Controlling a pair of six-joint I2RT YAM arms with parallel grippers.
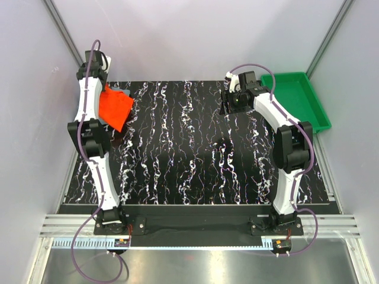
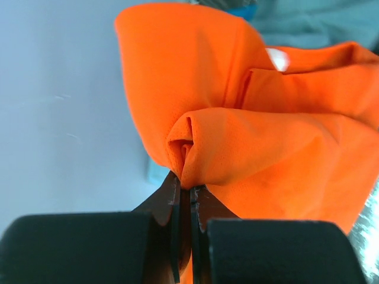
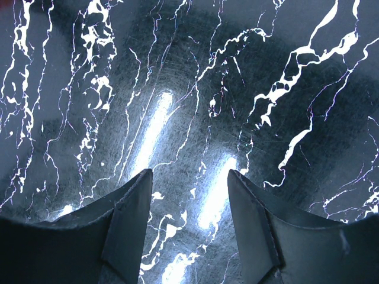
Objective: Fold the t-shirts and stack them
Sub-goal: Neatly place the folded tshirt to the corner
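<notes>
Two soft shirts counted from above at the far left of the black white-veined table (image 1: 189, 154): one bright orange-red cloth t-shirt (image 1: 116, 107), bunched, and one muted grey-blue cloth t-shirt (image 1: 122, 93), shown only as a sliver past the orange one's far edge and mostly covered by it. Lost the pinch itself in that view, behind the left arm (image 1: 92, 112). Settled it from the left wrist view: left gripper (image 2: 186, 195) with fingers pressed together on a gathered fold of the orange-red shirt (image 2: 266, 148), cloth filling most of the picture and cut off at the right. Caught a pale grey-blue patch at the top right there, too blurred to name. Saw the right gripper (image 1: 228, 102) over the far right of the table, near one rigid green plastic tray (image 1: 296, 97). Found, from its own wrist view, fingers (image 3: 127, 219) spread apart over bare table, holding nothing. Counted two grippers in all.
</notes>
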